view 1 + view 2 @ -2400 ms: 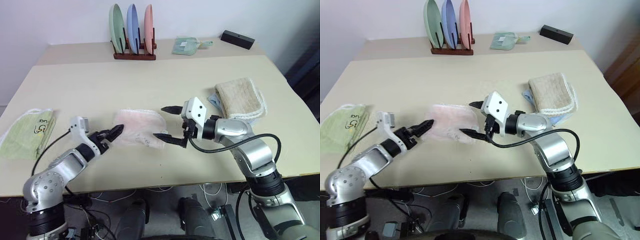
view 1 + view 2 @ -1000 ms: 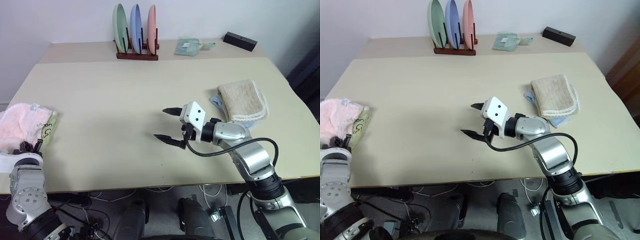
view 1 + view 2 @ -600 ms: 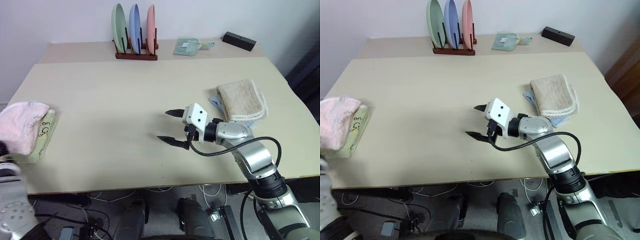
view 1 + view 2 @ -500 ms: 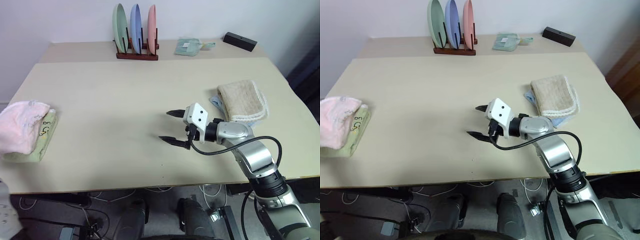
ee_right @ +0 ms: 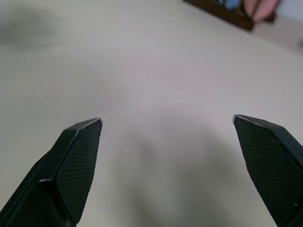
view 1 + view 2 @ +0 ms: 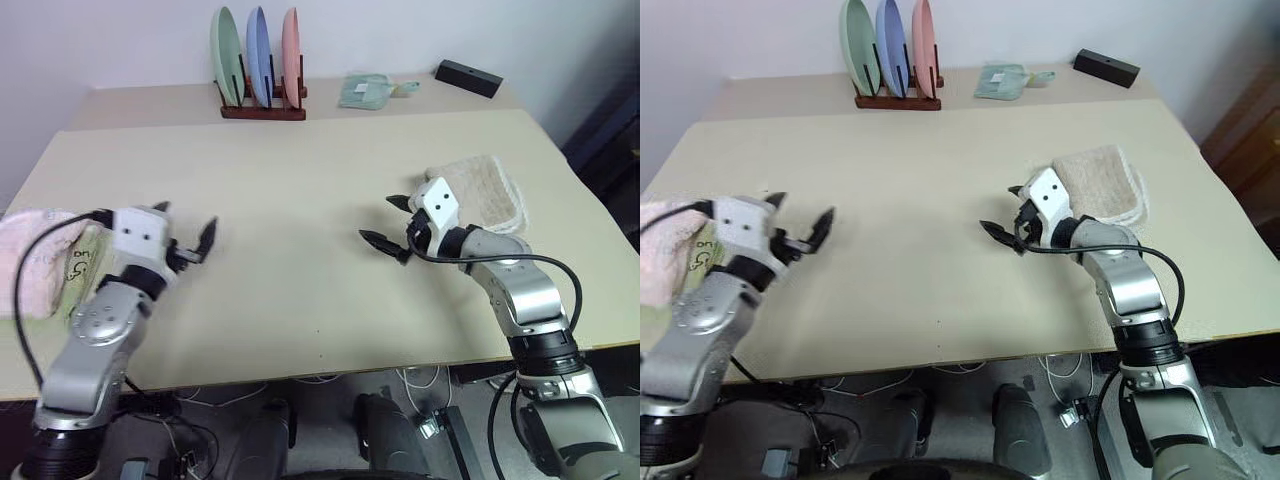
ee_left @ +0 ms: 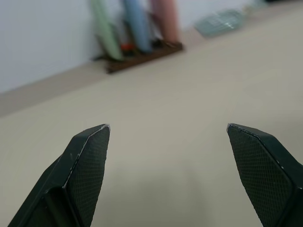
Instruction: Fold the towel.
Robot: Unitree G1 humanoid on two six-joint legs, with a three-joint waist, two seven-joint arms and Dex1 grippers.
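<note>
1. Left eye view: the towel (image 6: 28,262) lies folded at the frame's far left edge, on top of the green towel (image 6: 85,262). The left gripper (image 6: 186,236) hovers just to its right, jaws wide apart and empty, pointing away from it toward frame centre. The right gripper (image 6: 390,224) hangs well apart at centre right, also spread and empty, beside the beige towel (image 6: 476,190).

2. Right eye view: same layout; the left arm is clearly the nearer one.

3. Left wrist view: wide fingertips (image 7: 87,156) frame bare table (image 7: 165,137) and the distant plate rack (image 7: 142,52).

4. Right wrist view: spread fingertips (image 5: 78,161) over bare table.
</note>
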